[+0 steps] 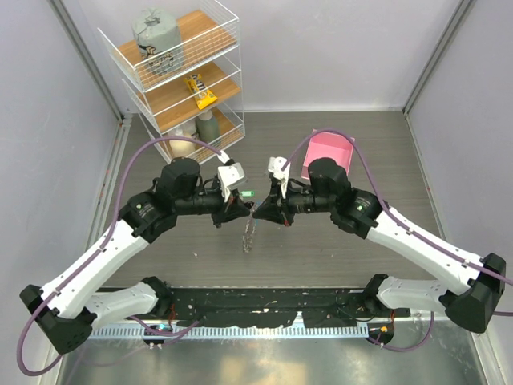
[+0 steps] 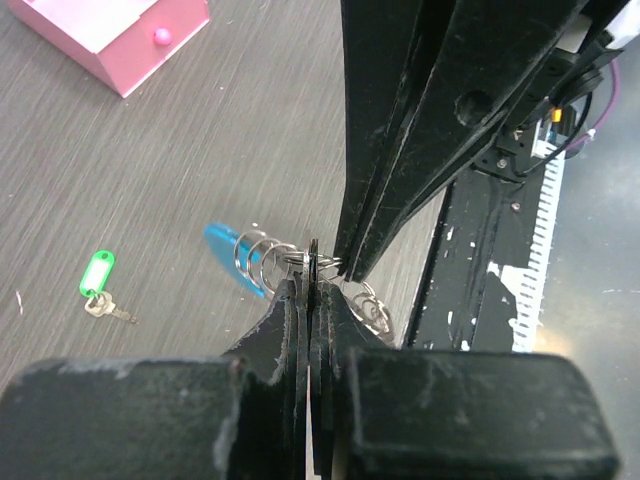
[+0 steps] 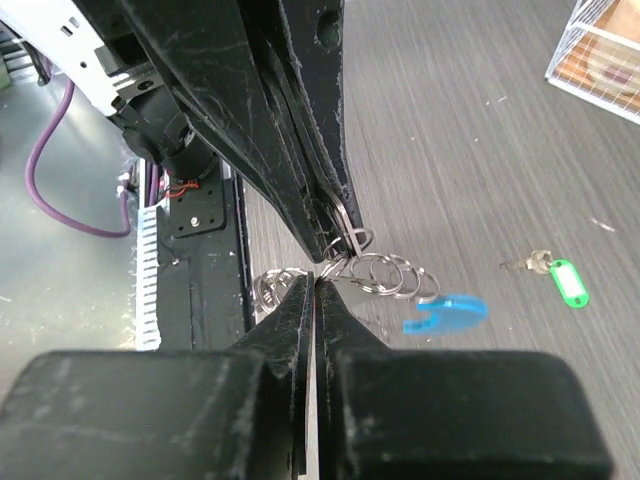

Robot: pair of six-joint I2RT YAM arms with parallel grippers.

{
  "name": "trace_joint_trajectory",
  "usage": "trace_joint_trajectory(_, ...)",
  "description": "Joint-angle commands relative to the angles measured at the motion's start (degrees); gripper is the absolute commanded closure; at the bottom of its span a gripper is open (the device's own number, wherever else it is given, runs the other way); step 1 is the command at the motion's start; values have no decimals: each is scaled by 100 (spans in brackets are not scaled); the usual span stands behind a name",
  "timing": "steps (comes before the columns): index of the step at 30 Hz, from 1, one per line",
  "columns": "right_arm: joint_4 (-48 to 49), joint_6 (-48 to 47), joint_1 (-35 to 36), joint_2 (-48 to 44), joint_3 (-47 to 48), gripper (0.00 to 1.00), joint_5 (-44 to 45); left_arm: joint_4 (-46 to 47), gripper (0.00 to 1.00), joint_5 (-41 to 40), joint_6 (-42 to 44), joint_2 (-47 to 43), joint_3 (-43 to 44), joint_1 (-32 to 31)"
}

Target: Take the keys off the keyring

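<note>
A grey wood-grain bench [image 1: 321,257] between pale walls holds a white wire shelf [image 1: 172,72] far left. Mid-bench, the left tool [image 2: 312,278] and right tool [image 3: 316,285] both pinch the keyring [image 3: 380,270] of linked silver wire loops with a blue plastic tab; a green-tagged silver key [image 2: 97,303] lies nearby, a pink box [image 1: 327,156] right.

grippers [image 2: 310,290] [image 3: 316,288] 2 | keyring [image 3: 385,272] 1 | green-tagged key [image 2: 98,282] 1 | pink box [image 1: 327,148] 1 | rack [image 1: 200,32] 1

No legible text, brand, number or sign anywhere. Dark print on the yellow packet [image 1: 201,92] in the wire shelf [image 1: 128,54] at eleven o'clock, too small to read. Nothing readable on the green tag [image 2: 97,273].
</note>
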Motion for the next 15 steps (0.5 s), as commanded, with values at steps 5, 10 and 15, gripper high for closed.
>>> trace_joint_trajectory(5, -592, 96, -107, 501, 720, 95, -409, 1, 100, -290, 315, 254, 382, -304)
trace_joint_trajectory(10, 109, -18, -133, -156, 11, 83, 21, 115, 100, -396, 193, 175, 312, -304)
trace_joint_trajectory(15, 804, -377, -134, -808, -747, 52, 267, 133, 100, -238, 140, 96, 356, -304)
